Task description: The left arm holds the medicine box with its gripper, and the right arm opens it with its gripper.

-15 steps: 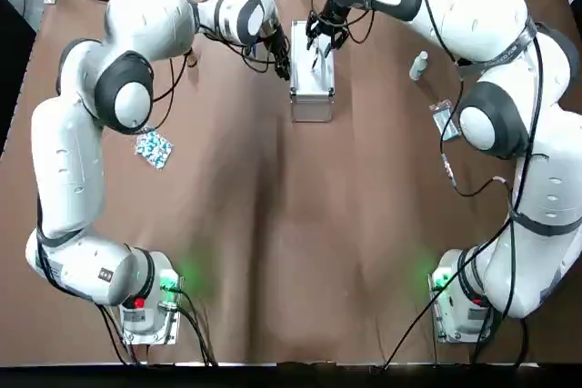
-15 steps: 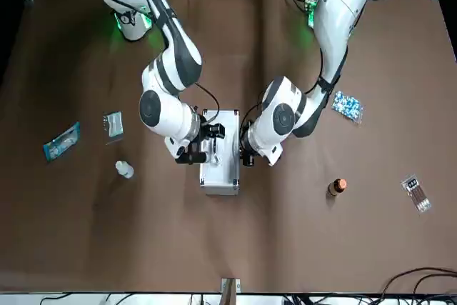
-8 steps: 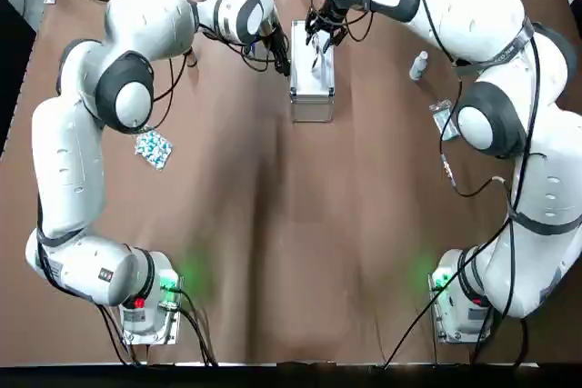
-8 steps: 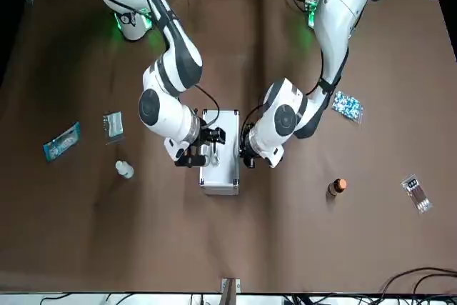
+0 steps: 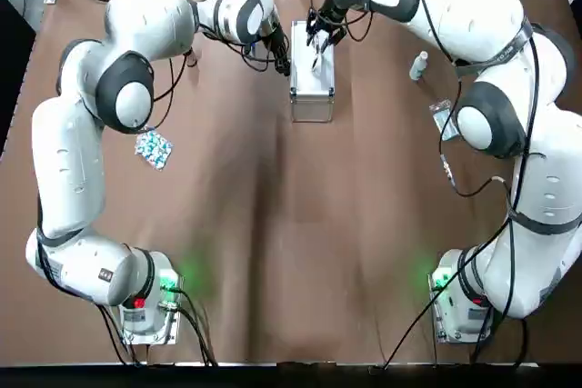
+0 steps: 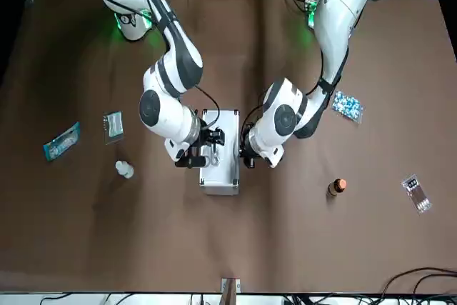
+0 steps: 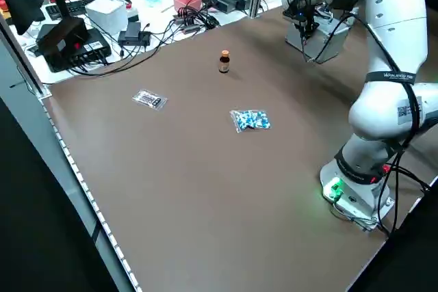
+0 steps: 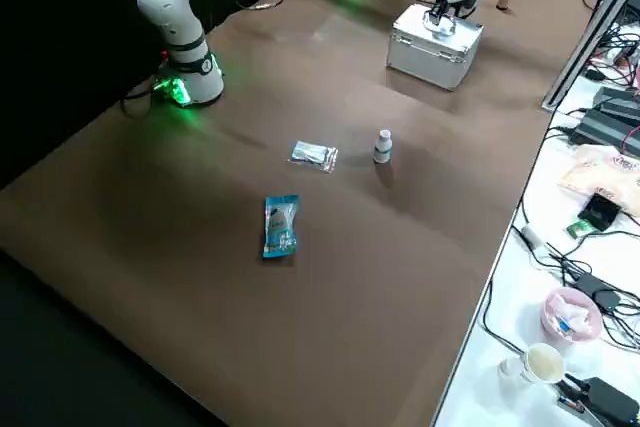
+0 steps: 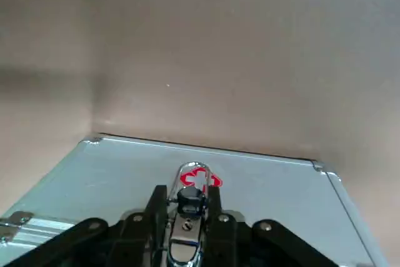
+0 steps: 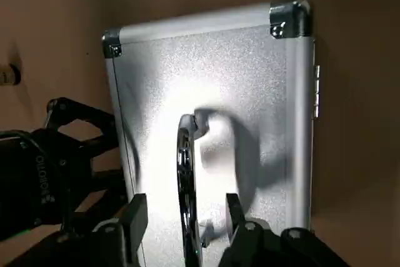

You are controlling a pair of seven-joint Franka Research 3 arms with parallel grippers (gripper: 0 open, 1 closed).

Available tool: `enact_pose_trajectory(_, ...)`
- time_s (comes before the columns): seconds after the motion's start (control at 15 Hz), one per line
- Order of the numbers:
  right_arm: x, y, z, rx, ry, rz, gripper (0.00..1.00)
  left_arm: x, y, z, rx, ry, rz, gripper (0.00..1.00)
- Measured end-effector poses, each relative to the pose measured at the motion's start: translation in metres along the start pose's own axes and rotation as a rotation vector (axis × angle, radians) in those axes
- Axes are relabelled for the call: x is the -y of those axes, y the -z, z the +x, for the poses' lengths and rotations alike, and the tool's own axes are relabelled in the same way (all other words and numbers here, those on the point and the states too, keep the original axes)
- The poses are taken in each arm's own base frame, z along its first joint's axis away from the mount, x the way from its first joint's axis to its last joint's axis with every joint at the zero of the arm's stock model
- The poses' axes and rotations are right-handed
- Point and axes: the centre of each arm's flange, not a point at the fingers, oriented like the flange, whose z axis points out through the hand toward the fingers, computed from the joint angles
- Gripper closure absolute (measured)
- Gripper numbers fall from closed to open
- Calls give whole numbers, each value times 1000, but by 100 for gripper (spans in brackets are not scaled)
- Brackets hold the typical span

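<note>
The medicine box [image 5: 311,74] is a silver aluminium case lying flat at the far middle of the table, also seen in the front view [image 6: 220,153]. My left gripper [image 5: 281,57] is at its clasp. In the left wrist view that gripper [image 9: 185,209] is shut on the silver clasp [image 9: 187,232] with the red mark. My right gripper [image 5: 318,36] hovers over the lid. In the right wrist view it [image 10: 185,217] is open, one finger on each side of the carry handle [image 10: 185,161], touching neither side.
A blue blister pack [image 5: 153,148] lies on the left. A small white bottle [image 5: 417,65] and a clear sachet [image 5: 443,118] lie on the right. The front view adds a brown bottle [image 6: 336,187], a small packet [image 6: 415,193] and a blue packet [image 6: 61,141].
My right gripper has shifted a little along the lid toward the box's far end. The box and my left gripper have stayed in place.
</note>
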Motion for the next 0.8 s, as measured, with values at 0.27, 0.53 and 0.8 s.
enact_pose_trajectory(0.27,1,1,0,0,1,0,51,0,0,0,-1,5,-1,70)
enact_pose_trajectory(0.53,1,1,0,1,1,0,60,0,0,0,-2,5,-2,70)
enact_pose_trajectory(0.8,0,-1,-2,21,1,-7,60,0,-1,0,-2,6,-2,70)
